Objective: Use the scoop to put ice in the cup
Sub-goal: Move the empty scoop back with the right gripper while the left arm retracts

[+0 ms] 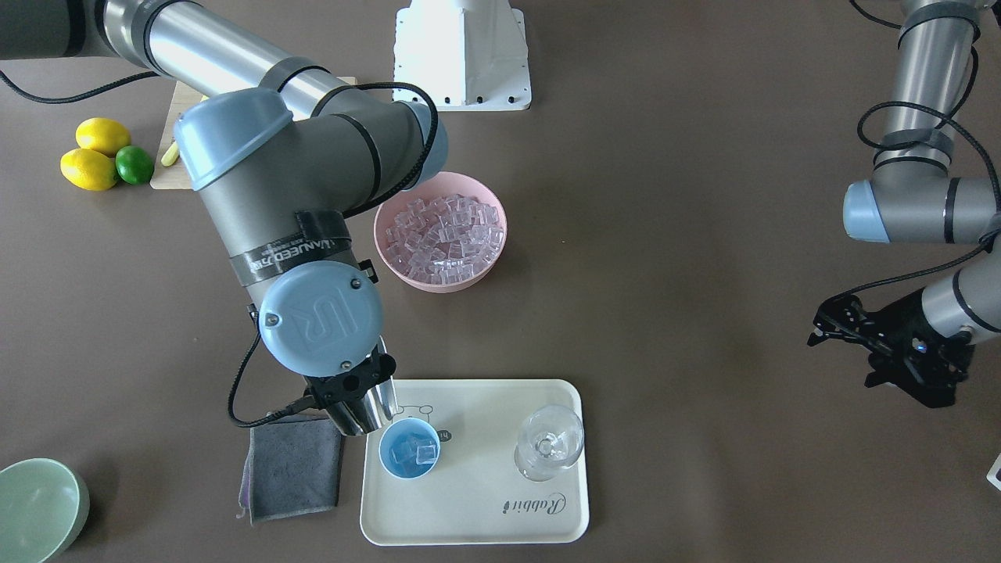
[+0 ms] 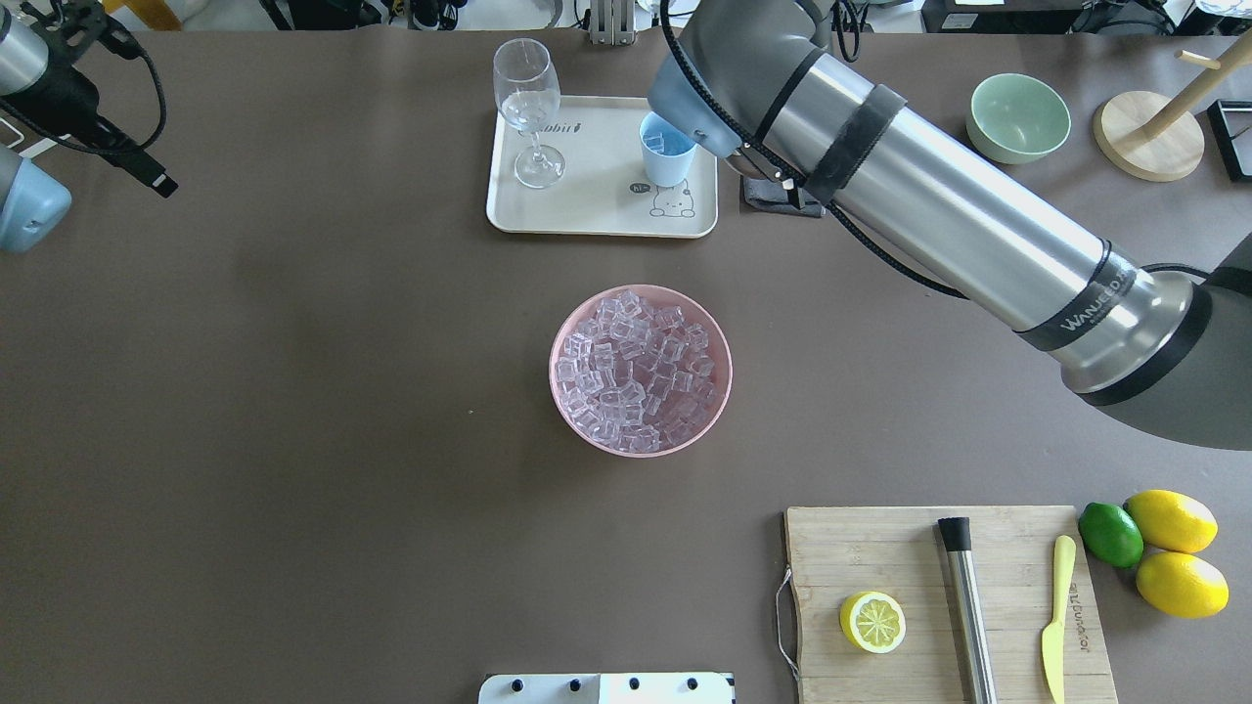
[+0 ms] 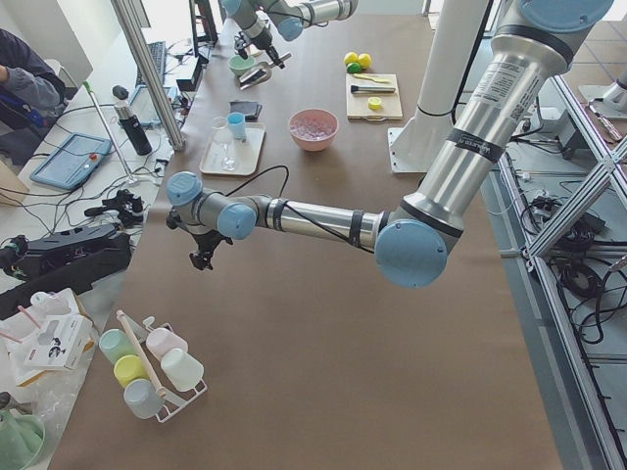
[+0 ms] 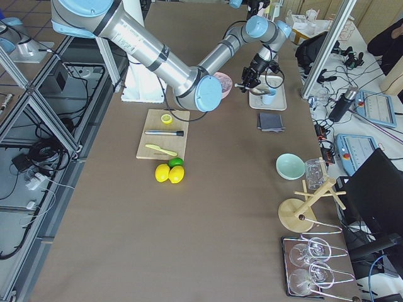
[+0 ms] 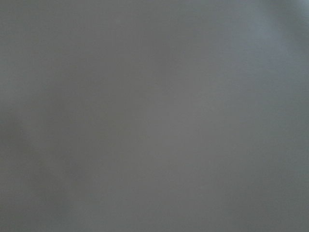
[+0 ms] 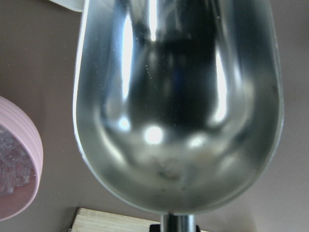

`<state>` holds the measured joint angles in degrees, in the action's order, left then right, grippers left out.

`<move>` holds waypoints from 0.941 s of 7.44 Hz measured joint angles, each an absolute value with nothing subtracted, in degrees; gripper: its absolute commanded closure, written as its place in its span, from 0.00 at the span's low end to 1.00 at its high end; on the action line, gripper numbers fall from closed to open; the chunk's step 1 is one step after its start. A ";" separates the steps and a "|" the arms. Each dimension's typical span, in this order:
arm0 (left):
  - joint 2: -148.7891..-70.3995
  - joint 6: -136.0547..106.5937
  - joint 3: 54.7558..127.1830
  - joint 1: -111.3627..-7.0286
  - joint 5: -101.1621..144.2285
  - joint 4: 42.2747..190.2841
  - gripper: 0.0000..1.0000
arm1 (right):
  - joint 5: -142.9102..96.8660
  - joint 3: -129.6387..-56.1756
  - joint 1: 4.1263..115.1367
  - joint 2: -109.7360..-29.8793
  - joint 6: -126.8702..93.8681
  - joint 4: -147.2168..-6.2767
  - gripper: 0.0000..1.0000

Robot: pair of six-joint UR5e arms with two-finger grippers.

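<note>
The light-blue cup [image 1: 389, 461] stands on the cream tray [image 1: 485, 500] and holds a few ice cubes [image 1: 422, 452]. It also shows in the overhead view [image 2: 667, 156]. My right gripper [image 1: 352, 397] is shut on the handle of the steel scoop [image 1: 374, 408], which tilts beside the cup. The scoop's trough [image 6: 178, 121] is empty in the right wrist view. The pink bowl [image 1: 378, 234] at mid-table is full of ice [image 1: 442, 234], also seen from overhead [image 2: 636, 367]. My left gripper [image 1: 841, 360] hangs open and empty far off at the table's end.
A stemmed glass [image 1: 549, 442] stands on the tray beside the cup. A grey cloth [image 1: 293, 469] lies beside the tray and a pale green bowl [image 1: 35, 508] beyond it. A cutting board [image 2: 939, 548] holds a lemon half, a steel cylinder [image 2: 968, 606] and a knife. The left wrist view is blank grey.
</note>
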<state>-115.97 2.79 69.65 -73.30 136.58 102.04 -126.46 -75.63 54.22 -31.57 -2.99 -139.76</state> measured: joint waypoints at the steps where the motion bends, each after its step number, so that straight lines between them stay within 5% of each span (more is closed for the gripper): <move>1: -115.56 2.82 69.70 -76.83 136.53 96.73 0.02 | -126.44 -82.13 56.33 -36.36 -3.31 -140.70 1.00; 4: -106.98 2.73 77.41 -85.08 134.93 88.39 0.02 | -125.79 -97.03 62.08 -51.86 -3.01 -139.96 1.00; 7: -98.89 2.44 88.65 -86.44 133.08 83.00 0.02 | -125.67 -99.36 66.70 -61.77 -2.66 -131.03 1.00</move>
